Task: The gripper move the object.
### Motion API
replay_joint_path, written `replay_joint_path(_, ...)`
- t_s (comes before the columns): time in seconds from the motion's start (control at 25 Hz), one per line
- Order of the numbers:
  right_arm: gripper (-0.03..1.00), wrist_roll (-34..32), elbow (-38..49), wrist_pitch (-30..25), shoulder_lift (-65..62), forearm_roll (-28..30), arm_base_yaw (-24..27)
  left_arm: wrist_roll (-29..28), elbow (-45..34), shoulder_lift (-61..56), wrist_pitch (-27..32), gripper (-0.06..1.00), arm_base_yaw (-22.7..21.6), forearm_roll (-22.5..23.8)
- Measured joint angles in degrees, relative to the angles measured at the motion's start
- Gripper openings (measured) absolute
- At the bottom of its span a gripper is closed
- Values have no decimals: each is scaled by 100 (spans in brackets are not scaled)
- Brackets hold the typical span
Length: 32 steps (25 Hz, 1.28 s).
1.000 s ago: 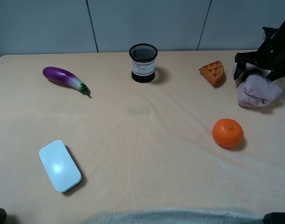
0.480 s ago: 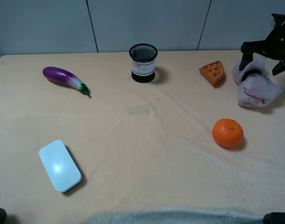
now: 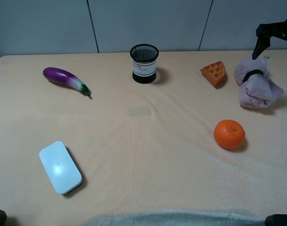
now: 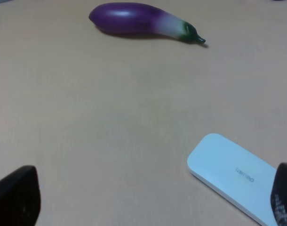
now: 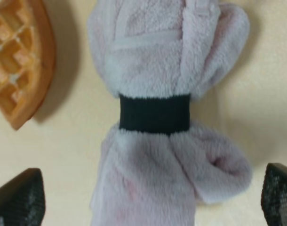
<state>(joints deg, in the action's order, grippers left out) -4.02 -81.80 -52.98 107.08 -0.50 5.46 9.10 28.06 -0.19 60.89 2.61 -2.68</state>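
Hovering wide open and empty above the plush toy (image 5: 157, 113), right tool (image 5: 153, 197); waffle (image 5: 19, 56) beside the toy

Plush toy (image 5: 157, 70) looked fuzzy soft fleece, its black band (image 5: 155, 114) smooth matt fabric. Tabletop (image 3: 148, 155) wore matt peach cloth. Eggplant (image 4: 139, 20) glossy plastic, white case (image 4: 233, 172) smooth satin plastic, cup (image 3: 144, 63) black wire mesh.
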Motion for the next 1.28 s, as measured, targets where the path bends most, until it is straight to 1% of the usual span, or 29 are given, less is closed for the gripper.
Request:
replay_joint_path(0.72, 69, 280, 36, -1494, -1561, -126, 0, 0, 0, 0, 0, 98, 0, 0)
replay_joint_path(0.88, 69, 285, 245, -1640, -2004, -147, -147, 0, 0, 0, 0, 98, 0, 0)
replay_joint_path(1.28, 69, 262, 1056, -1657, -3454, -76, -735, 0, 0, 0, 0, 98, 0, 0)
